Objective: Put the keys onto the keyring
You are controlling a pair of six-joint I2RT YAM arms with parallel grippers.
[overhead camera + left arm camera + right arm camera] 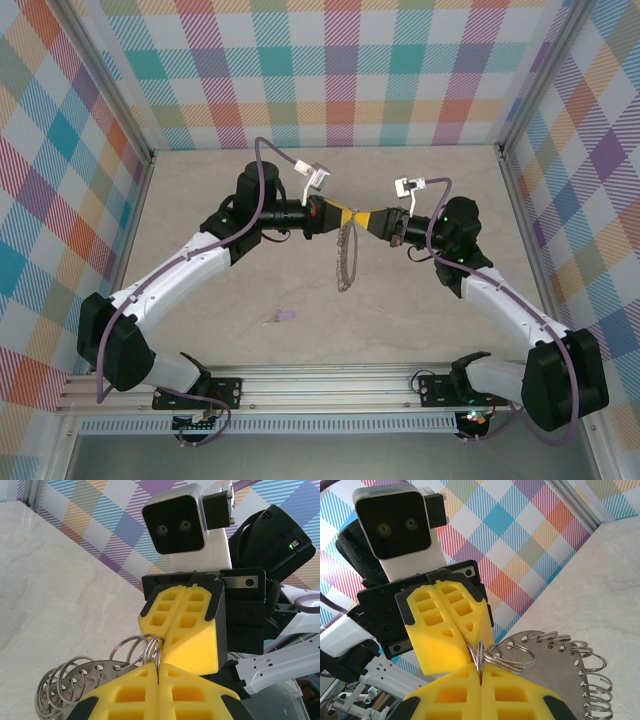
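**Keyring pinched between both arms, key loose on desk**

You had the left gripper [347,213] and right gripper [370,218] tip to tip. Both sets of jaws were fully closed on the small loops at the top of the keyring [347,255], probably to pry one apart. The keyring hung above the desk [430,330], long axis 12 to 6 o'clock. The lilac key [281,317] lay at its 7 o'clock, head toward 3.

Left arm [190,265] and right arm [500,295] reach forward and bend inward, with the wrists horizontal and facing each other. The right gripper [369,219] sits directly to the right of the left gripper [349,215], tip to tip. On both, the yellow fingers [125,690] are fully closed and pressed together.
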